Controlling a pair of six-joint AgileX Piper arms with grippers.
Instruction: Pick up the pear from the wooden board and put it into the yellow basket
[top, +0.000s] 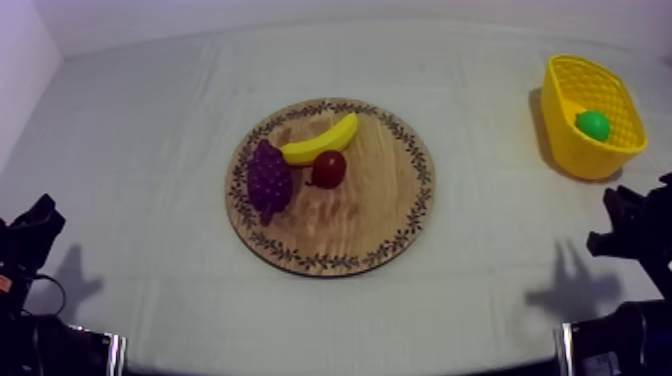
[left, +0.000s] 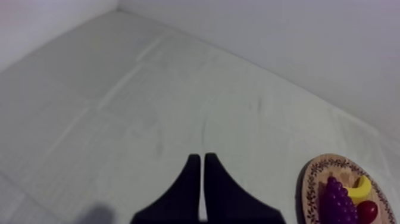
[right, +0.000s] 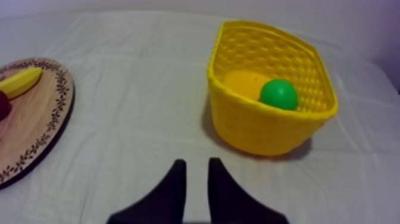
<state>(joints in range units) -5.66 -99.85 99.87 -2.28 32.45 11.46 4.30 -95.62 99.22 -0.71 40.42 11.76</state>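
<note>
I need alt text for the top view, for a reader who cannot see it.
A green pear lies in the yellow basket at the table's right side. The round wooden board in the middle holds a banana, a bunch of grapes and a small red fruit.

pear (right: 278, 94) — half behind basket (right: 262, 128) wall, board (right: 41, 119) cropped

The pear (top: 592, 124) was smooth and bright green. It lay inside the yellow basket (top: 560, 125), down on the floor close to one wall. The basket, with its weave-patterned sides, stood upright at the table's right side. The round wooden board (top: 375, 215) with a patterned rim lay flat near the table's middle, well apart from the basket.
</note>
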